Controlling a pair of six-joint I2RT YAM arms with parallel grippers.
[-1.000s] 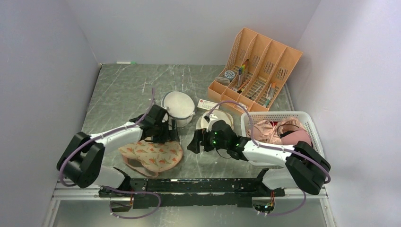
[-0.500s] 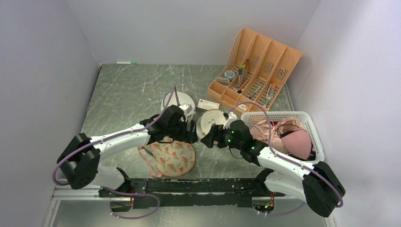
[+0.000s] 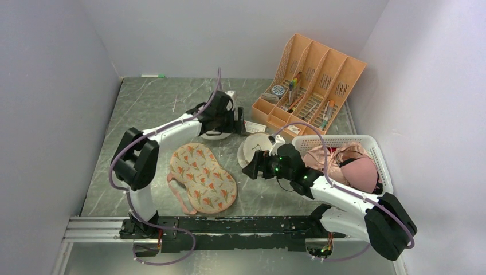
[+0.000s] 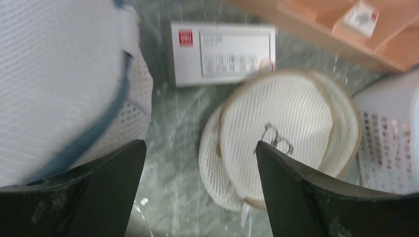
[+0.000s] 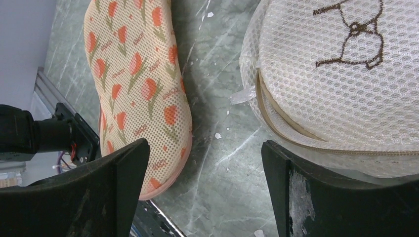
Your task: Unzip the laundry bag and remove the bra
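Note:
The laundry bag (image 3: 200, 177), beige with an orange print and pink edging, lies flat on the table near the front; no gripper touches it. It also shows in the right wrist view (image 5: 138, 74). The black bra is hidden. My left gripper (image 3: 233, 118) is open and empty at the far middle, over the gap between the white dome mesh bag (image 4: 59, 84) and the round cream bag (image 4: 286, 133); its jaws (image 4: 200, 148) stand wide apart. My right gripper (image 3: 250, 169) is open and empty, low over the bare table between the laundry bag and the round cream bag (image 5: 336, 79).
A white basket (image 3: 375, 152) with pink garments stands at the right. An orange desk organizer (image 3: 312, 86) stands at the back right, with a white card (image 3: 252, 127) lying before it. Grey walls close off the table on three sides.
My left arm has left the laundry bag and swung to the far side beside the dome mesh bag. The bag has shifted right and now lies uncovered. My right gripper drew back a little to the right.

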